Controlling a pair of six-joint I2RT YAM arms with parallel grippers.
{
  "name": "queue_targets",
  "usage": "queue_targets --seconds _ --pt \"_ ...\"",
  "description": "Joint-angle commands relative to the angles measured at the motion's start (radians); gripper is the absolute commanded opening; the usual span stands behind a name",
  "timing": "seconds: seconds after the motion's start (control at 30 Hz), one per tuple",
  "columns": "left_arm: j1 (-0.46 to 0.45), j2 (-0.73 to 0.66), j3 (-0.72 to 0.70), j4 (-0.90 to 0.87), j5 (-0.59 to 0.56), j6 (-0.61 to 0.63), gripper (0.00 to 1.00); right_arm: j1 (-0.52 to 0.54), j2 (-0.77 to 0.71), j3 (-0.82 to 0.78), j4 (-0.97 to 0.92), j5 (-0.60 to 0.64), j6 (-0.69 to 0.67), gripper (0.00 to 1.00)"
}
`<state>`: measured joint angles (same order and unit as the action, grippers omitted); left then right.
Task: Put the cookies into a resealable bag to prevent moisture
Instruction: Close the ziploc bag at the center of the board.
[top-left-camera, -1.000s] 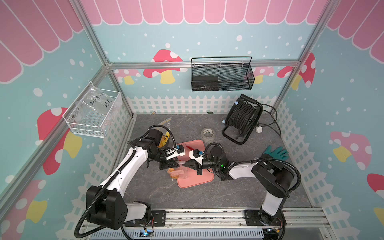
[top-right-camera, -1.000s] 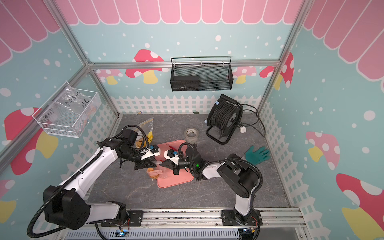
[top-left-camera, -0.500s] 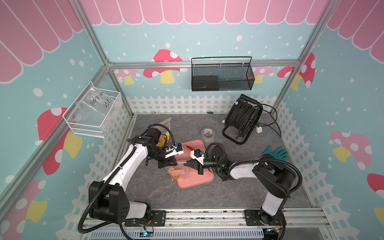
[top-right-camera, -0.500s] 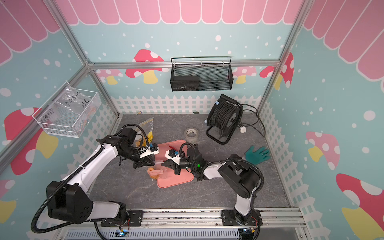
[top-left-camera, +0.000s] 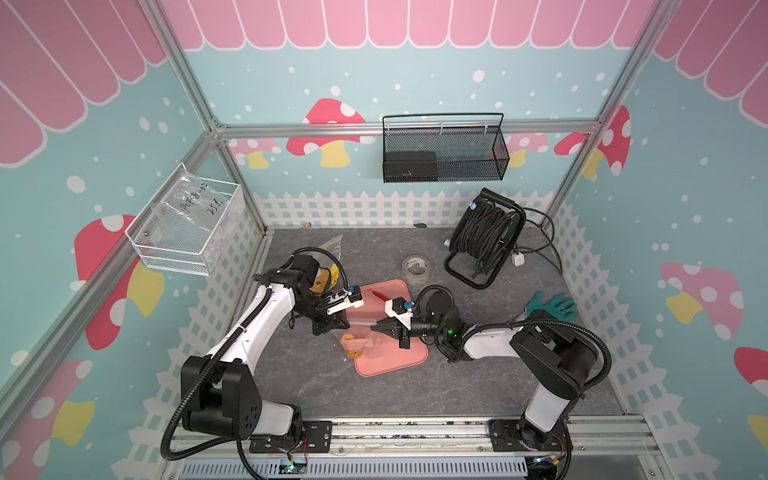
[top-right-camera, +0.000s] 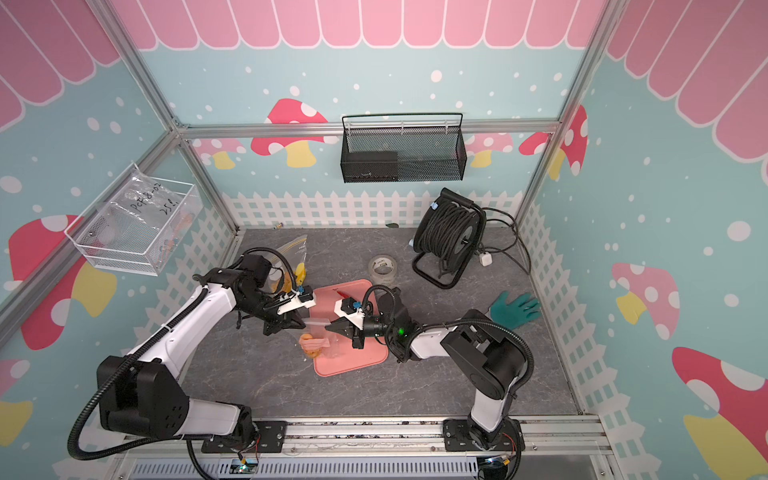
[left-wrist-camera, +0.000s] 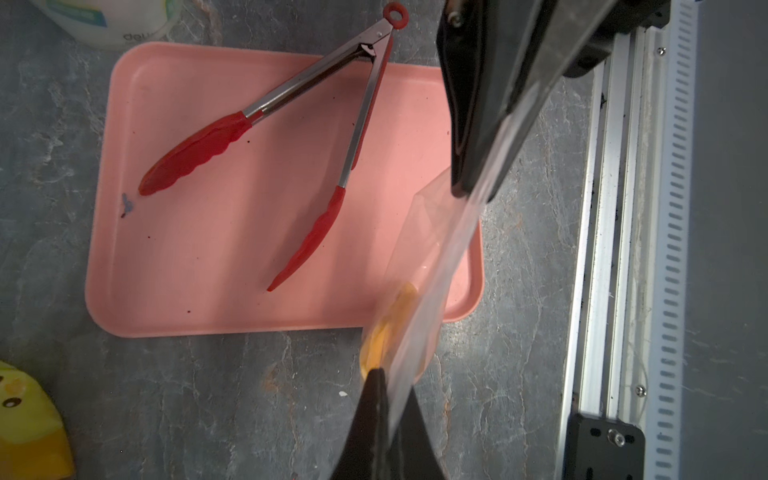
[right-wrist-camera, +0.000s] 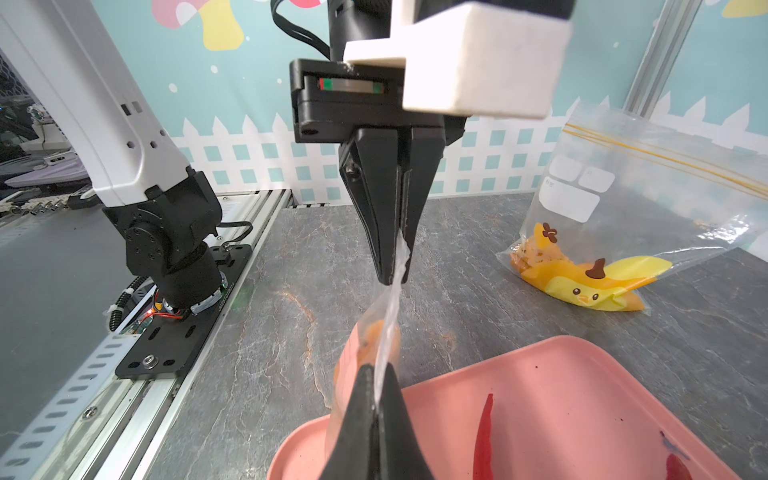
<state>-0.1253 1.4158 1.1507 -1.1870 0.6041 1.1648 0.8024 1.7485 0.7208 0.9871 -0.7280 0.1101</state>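
— Inside the bag, at the tray's edge, the cookies are seen.
— The bag's top is pinched taut between the left gripper and right gripper, both clamped, with the arms reached inward. The tongs are shown whole only in the left wrist view.

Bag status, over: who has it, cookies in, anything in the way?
Left jaws shut on bag top; right jaws shut on it too. Cookies inside, at the bottom. Tongs lie on tray, clear of bag.
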Motion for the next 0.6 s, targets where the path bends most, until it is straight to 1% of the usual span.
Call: queue_targets --seconds 0.0,0.03,0.07,0.13,0.17,0.2,0.23,0.33,0.37,0.4,0.43,0.5,0.53,0.57 --pt "0.019 -0.005 0.005 -0.020 -0.022 0.032 0.00 -0.009 -0.034 -0.020 0.019 -0.013 -0.003 0.00" --pt "0.023 -0.007 0.005 -0.021 -0.028 0.031 0.06 -0.011 -0.037 -0.023 0.020 -0.013 -0.003 0.00" --pt "0.028 -0.010 0.001 -0.017 -0.035 0.032 0.17 -0.012 -0.038 -0.026 0.019 -0.013 -0.003 0.00" --pt "0.040 -0.017 -0.006 -0.011 -0.037 0.031 0.21 -0.015 -0.037 -0.030 0.022 -0.013 -0.001 0.00" --pt "0.049 -0.020 -0.012 -0.008 -0.036 0.030 0.20 -0.017 -0.037 -0.032 0.022 -0.014 0.000 0.00" --pt "0.055 -0.022 -0.013 -0.008 -0.031 0.032 0.13 -0.017 -0.039 -0.034 0.023 -0.014 0.001 0.00" --pt "0.061 -0.025 -0.016 -0.008 -0.025 0.032 0.00 -0.018 -0.039 -0.036 0.025 -0.014 0.002 0.00" --pt "0.075 -0.025 -0.007 -0.019 -0.004 0.036 0.00 -0.021 -0.043 -0.040 0.026 -0.014 0.004 0.00" --pt "0.076 -0.025 -0.008 -0.020 -0.008 0.035 0.02 -0.022 -0.043 -0.041 0.028 -0.015 0.005 0.00" --pt "0.076 -0.025 -0.007 -0.016 -0.016 0.031 0.16 -0.023 -0.043 -0.042 0.027 -0.014 0.006 0.00" --pt "0.077 -0.027 -0.011 -0.010 -0.026 0.024 0.24 -0.024 -0.043 -0.044 0.028 -0.013 0.005 0.00" --pt "0.082 -0.031 -0.015 -0.010 -0.030 0.023 0.24 -0.028 -0.042 -0.048 0.036 -0.013 0.010 0.00" --pt "0.085 -0.034 -0.019 -0.010 -0.029 0.024 0.22 -0.030 -0.043 -0.050 0.041 -0.013 0.014 0.00" --pt "0.087 -0.035 -0.021 -0.009 -0.027 0.026 0.10 -0.031 -0.044 -0.050 0.044 -0.014 0.016 0.00"
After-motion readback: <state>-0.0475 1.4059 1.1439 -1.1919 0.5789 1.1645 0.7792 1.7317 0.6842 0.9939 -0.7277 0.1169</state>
